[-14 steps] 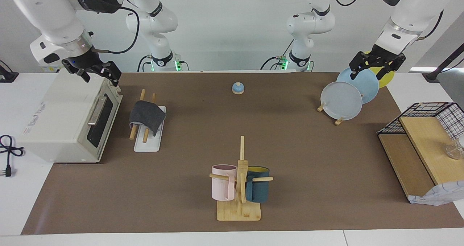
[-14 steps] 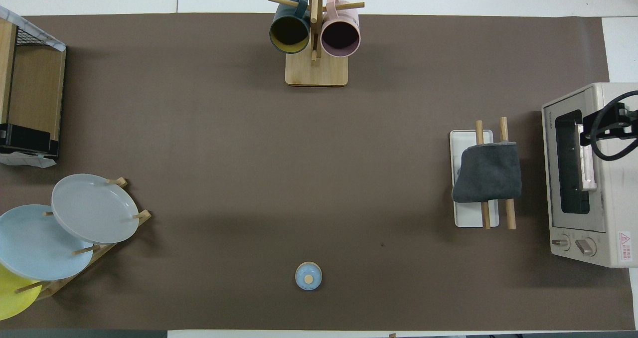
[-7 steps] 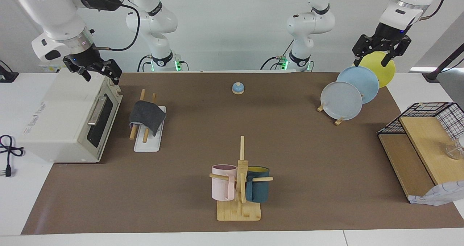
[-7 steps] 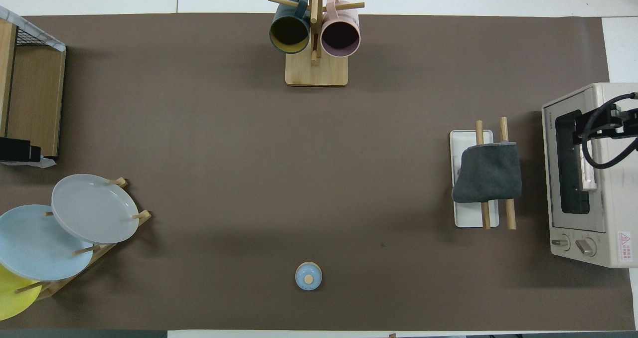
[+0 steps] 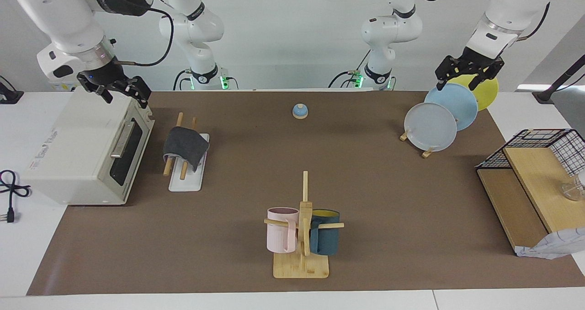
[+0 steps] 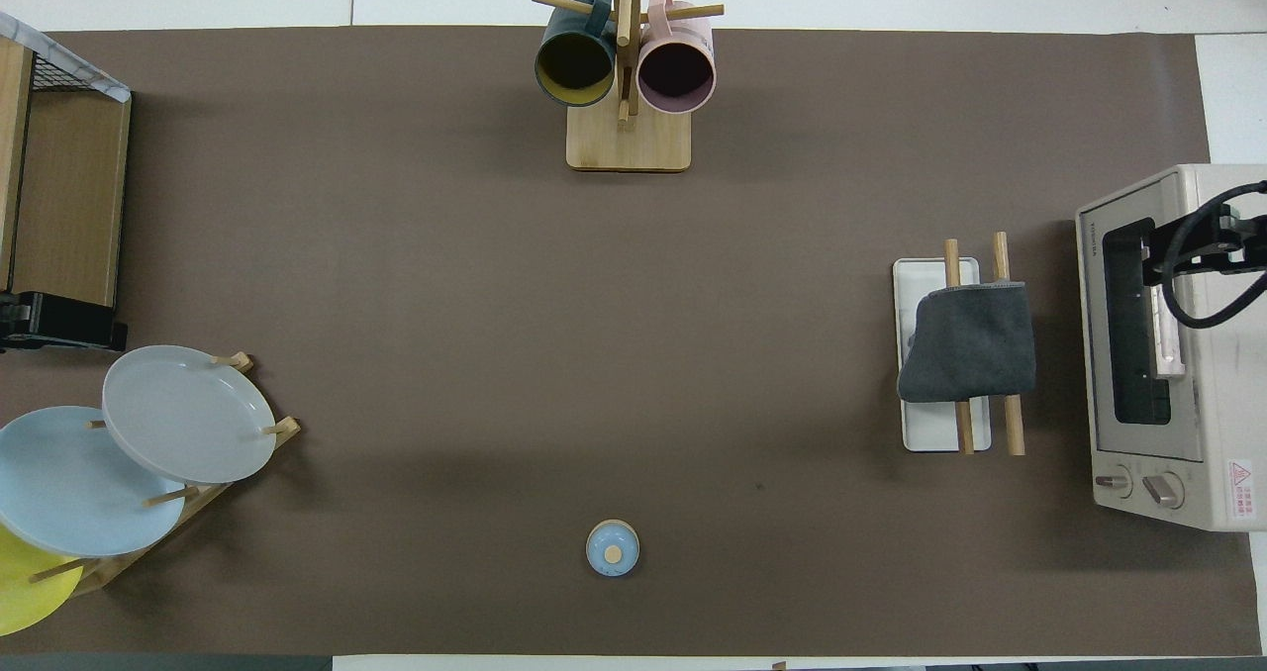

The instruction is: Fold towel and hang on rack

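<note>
Towel (image 5: 184, 146) is draped folded over the rack (image 5: 186, 173) rods, left-centre of frame. Both grippers are raised clear: right gripper (image 5: 119, 89) over toaster oven (image 5: 87, 150), left gripper (image 5: 467, 71) over plates (image 5: 430, 127). Fingers are open on both.

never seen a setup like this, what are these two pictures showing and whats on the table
Two white robot arms work at one table. One picture is taken from across the table, facing the arms; the other looks down from above their end. A dark grey towel hangs folded over the two wooden rods of a small white rack beside a toaster oven. The right hand is up over that oven, open and empty. The left hand is up over a stand of plates, also empty. Elsewhere there are a mug stand with two mugs, a small bell and a wooden shelf.
</note>
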